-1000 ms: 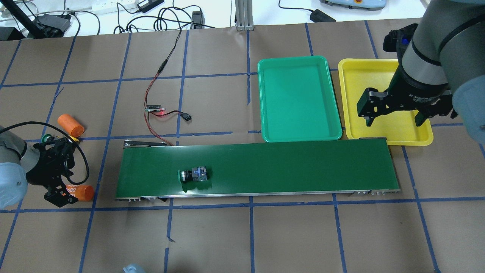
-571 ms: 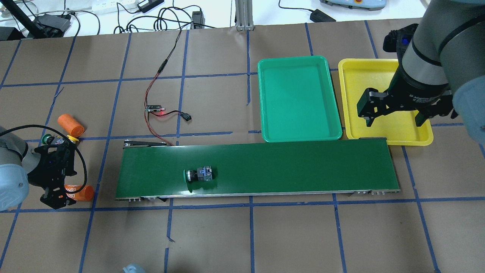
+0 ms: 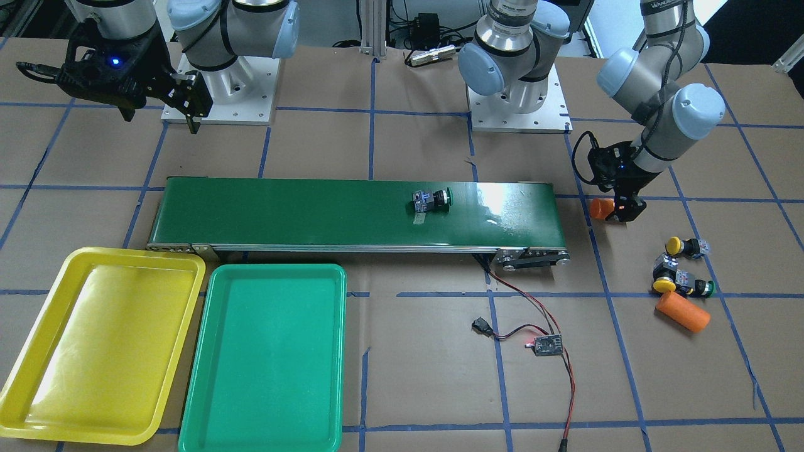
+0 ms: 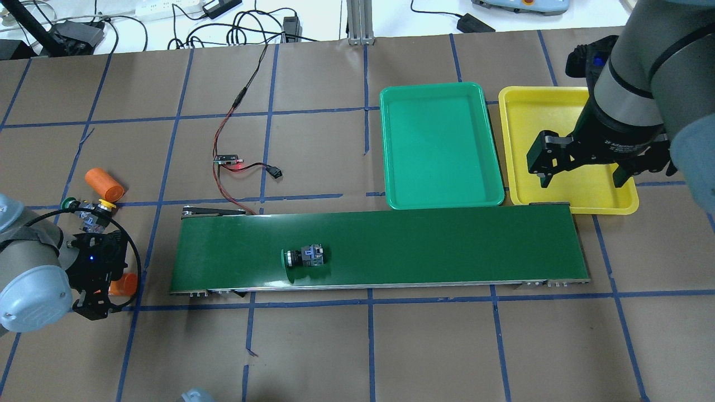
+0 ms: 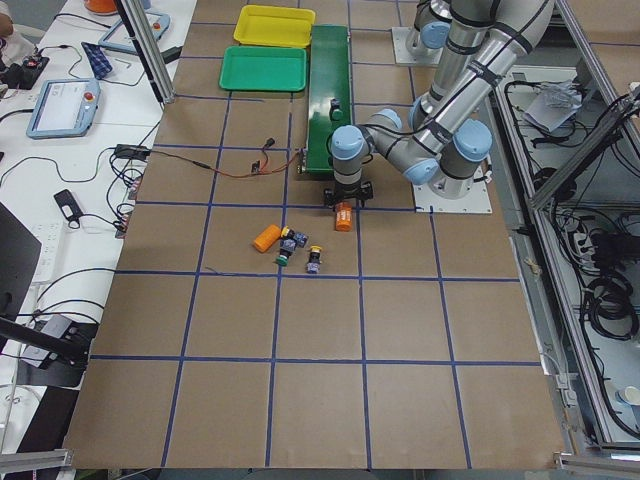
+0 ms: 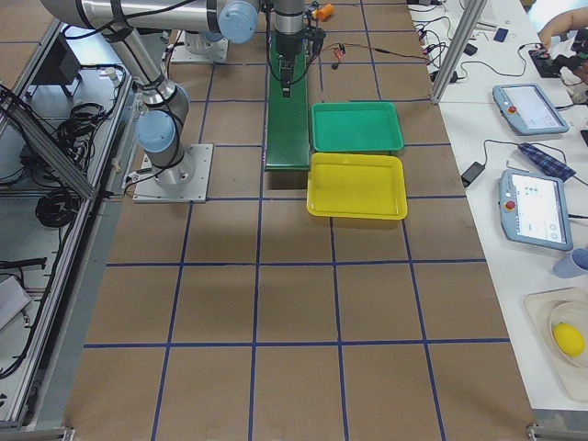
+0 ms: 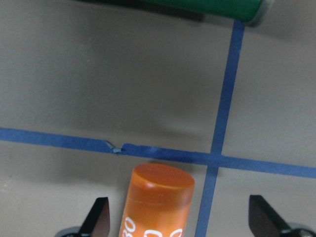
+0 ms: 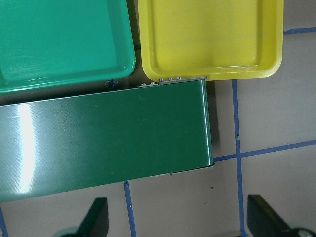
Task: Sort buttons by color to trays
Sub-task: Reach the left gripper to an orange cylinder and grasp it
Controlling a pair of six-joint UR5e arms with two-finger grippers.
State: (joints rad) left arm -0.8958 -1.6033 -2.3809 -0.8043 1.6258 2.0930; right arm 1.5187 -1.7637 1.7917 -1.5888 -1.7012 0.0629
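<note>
The green button (image 4: 304, 257) is riding the belt (image 4: 447, 245), well short of the right gripper (image 4: 582, 177), whose fingers are hanging spread; closing late is risking it running off the end. The left gripper (image 7: 177, 217), fingers spread, is straddling a cylinder (image 7: 158, 202), risking a wrong pick. Since a second ago the button is sitting nearer the right fingers, and the left gripper is sitting further from the other buttons (image 3: 675, 246).
</note>
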